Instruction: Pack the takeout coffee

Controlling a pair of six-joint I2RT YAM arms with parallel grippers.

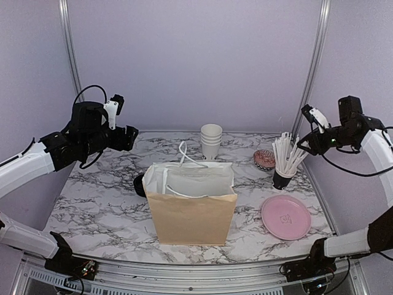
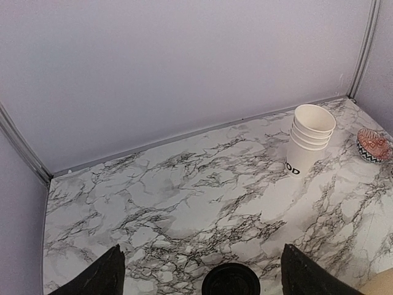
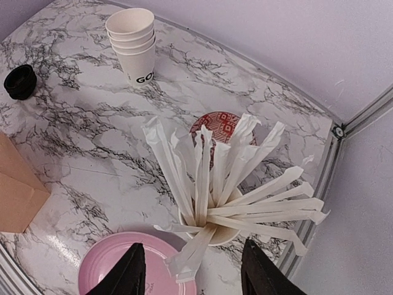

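Marble counter (image 1: 98, 196). Paper bag (image 1: 191, 209) upright mid-counter, toward near edge. Lidded coffee visible, just left of bag. Left tool (image 2: 201, 247) spread wide, empty; right tool (image 3: 193, 244) parted, empty, over straws (image 3: 209, 172). Best: lift both high, clear of bag.

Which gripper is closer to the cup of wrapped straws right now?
Right. The right gripper hovers above the cup of straws; the left gripper hangs far off to the left, beyond the paper bag.
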